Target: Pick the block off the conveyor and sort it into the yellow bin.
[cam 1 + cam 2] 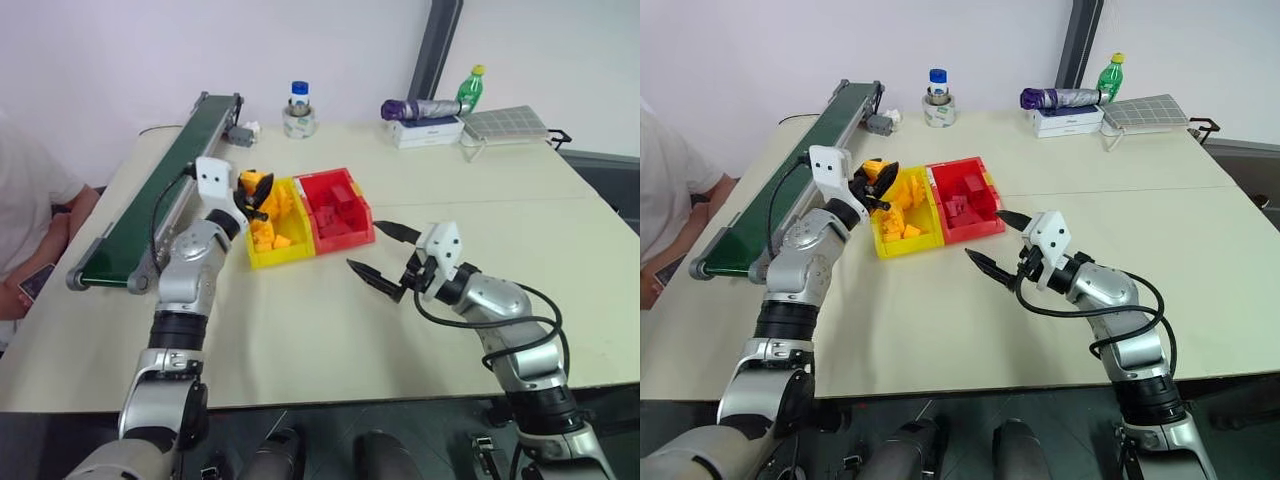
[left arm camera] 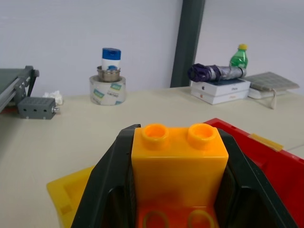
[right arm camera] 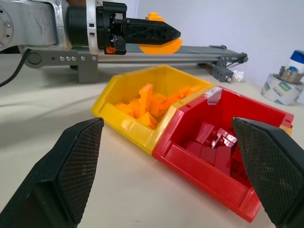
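The left gripper [image 1: 254, 193] is clamping the block [image 2: 178, 159] above the yellow bin [image 1: 262, 258], positioned for release; the right gripper [image 1: 384, 256] is idling nearby, jaws spread.

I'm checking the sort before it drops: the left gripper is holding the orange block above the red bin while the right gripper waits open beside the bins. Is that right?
Not quite. The left gripper holds the block above the yellow bin, not the red bin; the right wrist view shows it. The right gripper does wait open beside the bins.
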### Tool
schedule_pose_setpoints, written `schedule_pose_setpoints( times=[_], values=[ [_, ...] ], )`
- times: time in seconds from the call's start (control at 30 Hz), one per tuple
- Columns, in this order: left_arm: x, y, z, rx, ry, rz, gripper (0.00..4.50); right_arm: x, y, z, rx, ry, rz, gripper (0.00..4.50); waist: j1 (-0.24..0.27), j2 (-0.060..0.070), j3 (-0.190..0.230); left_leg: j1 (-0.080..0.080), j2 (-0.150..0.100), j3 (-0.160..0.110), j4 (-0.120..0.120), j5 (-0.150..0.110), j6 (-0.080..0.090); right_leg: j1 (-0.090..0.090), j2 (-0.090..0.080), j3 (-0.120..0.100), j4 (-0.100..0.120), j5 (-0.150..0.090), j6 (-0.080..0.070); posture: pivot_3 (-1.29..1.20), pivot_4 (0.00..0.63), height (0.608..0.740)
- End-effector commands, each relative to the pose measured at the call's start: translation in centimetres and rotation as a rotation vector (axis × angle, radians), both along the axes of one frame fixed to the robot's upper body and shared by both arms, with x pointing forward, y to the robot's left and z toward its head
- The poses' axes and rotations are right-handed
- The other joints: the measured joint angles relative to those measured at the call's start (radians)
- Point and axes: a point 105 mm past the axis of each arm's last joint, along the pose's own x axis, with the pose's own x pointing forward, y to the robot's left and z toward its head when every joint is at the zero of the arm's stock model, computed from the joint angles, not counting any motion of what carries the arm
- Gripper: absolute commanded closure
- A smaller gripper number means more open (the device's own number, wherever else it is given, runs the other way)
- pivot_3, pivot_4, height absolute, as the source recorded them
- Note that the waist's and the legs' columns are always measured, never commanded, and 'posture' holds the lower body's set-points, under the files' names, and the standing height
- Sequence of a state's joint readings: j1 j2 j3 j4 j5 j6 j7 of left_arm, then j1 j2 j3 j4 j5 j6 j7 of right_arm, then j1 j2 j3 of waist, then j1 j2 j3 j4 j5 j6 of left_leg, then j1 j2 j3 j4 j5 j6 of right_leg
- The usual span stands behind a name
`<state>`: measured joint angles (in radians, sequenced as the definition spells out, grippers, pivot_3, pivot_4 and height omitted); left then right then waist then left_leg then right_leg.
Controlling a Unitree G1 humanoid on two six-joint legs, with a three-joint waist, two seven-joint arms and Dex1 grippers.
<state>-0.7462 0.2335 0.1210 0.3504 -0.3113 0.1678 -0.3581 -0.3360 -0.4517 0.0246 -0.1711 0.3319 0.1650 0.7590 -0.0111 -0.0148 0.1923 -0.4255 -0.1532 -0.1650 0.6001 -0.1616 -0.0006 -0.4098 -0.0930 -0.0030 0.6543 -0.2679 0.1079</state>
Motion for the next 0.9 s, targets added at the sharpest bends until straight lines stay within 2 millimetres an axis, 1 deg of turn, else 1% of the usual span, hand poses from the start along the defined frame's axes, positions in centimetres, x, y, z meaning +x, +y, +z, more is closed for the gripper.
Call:
schedule_pose_setpoints(
  times=[0.03, 0.07, 0.1, 0.13, 0.17, 0.23, 0.33, 0.4, 0.47, 0.53, 0.6, 0.7, 0.73, 0.8, 0.9],
  values=[
    [0.1, -1.7, 1.4, -0.014, -0.061, -0.054, 1.69, -0.6, -0.3, 1.5, 0.008, -0.069, -0.014, 0.0, 0.002, 0.0, 0.0, 0.0, 0.0, 0.0, 0.0, 0.0, 0.0, 0.0, 0.0, 0.0, 0.0, 0.0, 0.0, 0.0, 0.15, 0.74],
    [0.0, -1.9, 1.5, -0.026, -0.062, -0.07, 1.27, -0.6, -0.4, 1.5, 0.008, -0.074, -0.022, 0.0, 0.002, 0.0, 0.0, 0.0, 0.0, 0.0, 0.0, 0.0, 0.0, 0.0, 0.0, 0.0, 0.0, 0.0, 0.0, 0.0, 0.15, 0.74],
    [0.0, -2.1, 1.5, -0.029, -0.064, -0.074, 0.71, -0.7, -0.5, 1.6, 0.009, -0.075, -0.026, 0.0, 0.002, 0.0, 0.0, 0.0, 0.0, 0.0, 0.0, 0.0, 0.0, 0.0, 0.0, 0.0, 0.0, 0.0, 0.0, 0.0, 0.15, 0.74],
    [0.1, -2.1, 1.6, -0.03, -0.065, -0.075, 0.25, -0.7, -0.5, 1.6, 0.009, -0.075, -0.028, 0.0, 0.001, 0.0, 0.0, 0.0, 0.0, 0.0, 0.0, 0.0, 0.0, 0.0, 0.0, 0.0, 0.0, 0.0, 0.0, 0.0, 0.15, 0.74],
    [0.1, -2.1, 1.6, -0.033, -0.066, -0.072, 0.04, -0.7, -0.5, 1.6, 0.009, -0.076, -0.03, 0.0, 0.0, 0.0, 0.0, 0.0, 0.0, 0.0, 0.0, 0.0, 0.0, 0.0, 0.0, 0.0, 0.0, 0.0, 0.0, 0.0, 0.15, 0.74],
    [0.0, -1.7, 1.8, -0.001, -0.09, -0.048, 0.04, -0.8, -0.5, 1.5, 0.009, -0.073, -0.031, 0.0, -0.002, 0.0, 0.0, 0.0, 0.0, 0.0, 0.0, 0.0, 0.0, 0.0, 0.0, 0.0, 0.0, 0.0, 0.0, 0.0, 0.15, 0.74],
    [-1.1, -0.8, 2.3, -0.016, -0.103, -0.091, 0.04, -0.9, -0.5, 1.4, 0.01, -0.069, -0.032, 0.0, -0.002, 0.0, 0.0, 0.0, 0.0, 0.0, 0.0, 0.0, 0.0, 0.0, 0.001, 0.0, 0.0, 0.0, 0.0, 0.0, 0.15, 0.74],
    [-2.6, -0.7, 2.1, -0.034, -0.077, -0.192, 0.04, -0.8, -0.5, 1.4, 0.009, -0.068, -0.032, 0.0, -0.006, 0.0, 0.0, 0.0, 0.001, 0.0, 0.0, 0.0, 0.0, 0.0, 0.001, 0.0, 0.0, 0.0, 0.0, 0.0, 0.15, 0.74],
    [-5.4, -0.6, 1.5, 0.014, -0.064, -0.321, 0.04, -0.7, -0.4, 1.3, 0.007, -0.063, -0.026, 0.0, -0.009, 0.0, 0.0, 0.0, 0.001, 0.0, 0.0, 0.0, 0.0, 0.0, 0.001, 0.0, 0.0, 0.0, 0.0, 0.0, 0.15, 0.74],
    [-7.5, -0.2, 0.8, 0.064, -0.027, -0.4, 0.04, -0.7, -0.4, 1.2, 0.004, -0.061, -0.017, 0.0, -0.01, 0.001, 0.0, 0.0, 0.001, 0.001, -0.002, 0.0, 0.0, -0.001, 0.001, 0.001, 0.0, 0.0, 0.0, 0.0, 0.15, 0.74],
    [-8.7, 1.8, 0.2, 0.103, 0.022, -0.388, 0.04, -0.6, -0.3, 1.2, 0.003, -0.06, -0.011, 0.0, -0.005, 0.001, 0.0, 0.0, 0.003, 0.0, -0.002, 0.0, -0.001, -0.002, 0.003, 0.001, 0.0, 0.001, -0.002, 0.0, 0.15, 0.74],
    [-9.3, 5.4, -0.3, 0.161, 0.064, -0.294, 0.04, -0.4, -0.2, 1.2, 0.004, -0.058, -0.003, 0.0, 0.0, 0.001, 0.0, 0.0, 0.005, 0.0, -0.002, 0.001, -0.003, -0.002, 0.005, 0.001, -0.001, 0.002, -0.005, 0.0, 0.15, 0.74],
    [-9.5, 6.6, -0.4, 0.173, 0.075, -0.26, 0.04, -0.4, -0.2, 1.1, 0.005, -0.056, 0.0, 0.0, 0.001, 0.001, 0.0, 0.0, 0.006, 0.0, -0.002, 0.001, -0.004, -0.002, 0.006, 0.001, -0.001, 0.001, -0.009, 0.0, 0.15, 0.74],
    [-9.9, 8.2, -0.6, 0.203, 0.092, -0.221, 0.04, -0.3, -0.2, 1.0, 0.003, -0.053, 0.007, 0.0, 0.0, 0.001, 0.0, 0.0, 0.006, 0.0, -0.002, 0.0, -0.006, -0.001, 0.006, 0.001, -0.001, 0.001, -0.011, 0.0, 0.15, 0.74],
    [-10.4, 10.1, -0.7, 0.237, 0.098, -0.169, 0.04, -0.3, -0.1, 0.8, -0.001, -0.05, 0.02, 0.0, 0.003, 0.001, 0.0, 0.0, 0.006, 0.0, -0.002, 0.0, -0.006, -0.001, 0.006, 0.001, -0.002, 0.002, -0.012, 0.0, 0.15, 0.74]
  ],
)
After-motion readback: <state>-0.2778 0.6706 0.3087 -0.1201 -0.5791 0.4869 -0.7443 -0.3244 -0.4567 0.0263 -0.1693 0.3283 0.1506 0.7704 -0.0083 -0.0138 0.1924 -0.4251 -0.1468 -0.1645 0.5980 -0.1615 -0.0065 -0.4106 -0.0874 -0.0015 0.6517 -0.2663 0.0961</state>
